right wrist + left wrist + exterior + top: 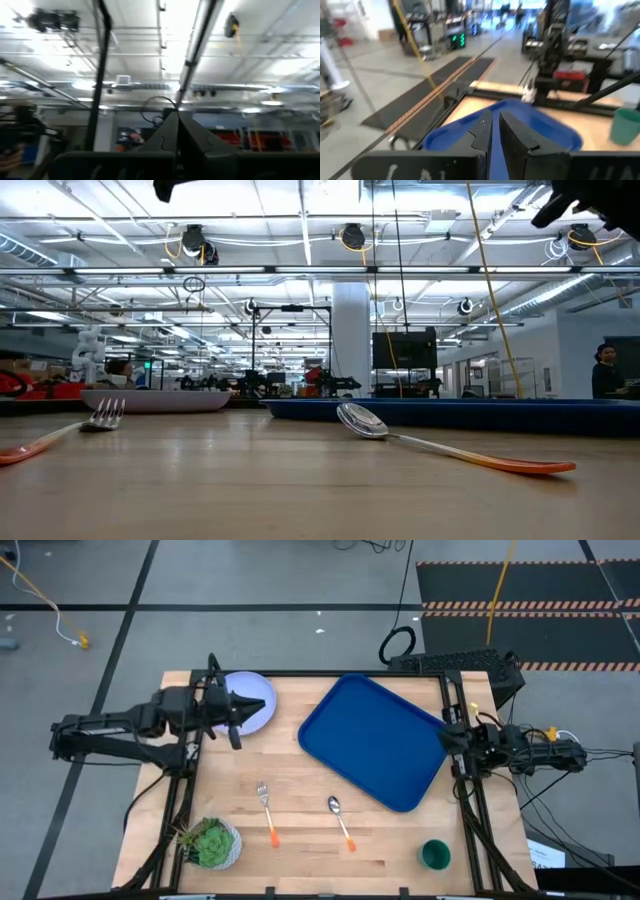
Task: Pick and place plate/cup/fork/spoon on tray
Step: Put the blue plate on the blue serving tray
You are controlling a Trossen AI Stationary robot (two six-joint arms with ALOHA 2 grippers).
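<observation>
The pale plate point(258, 688) lies flat on the table at the far left. My left gripper point(250, 705) hovers above it, pointing roughly level toward the blue tray point(375, 740). Its fingers point(495, 135) stand a narrow slit apart with nothing between them. The tray lies skewed on the table right of centre. The orange-handled fork point(266, 810) and spoon point(340, 818) lie flat on the wood nearer the front. The dark green cup point(435, 855) stands upright at the near right. My right gripper point(176, 127) is moving, shut, at the table's right edge point(452, 736), tipped upward.
A small white pot with a green plant point(212, 843) stands at the near left corner. Black frame rails point(462, 780) run along the table's left, right and far edges. Bare wood lies between the plate and the tray and around the fork and spoon.
</observation>
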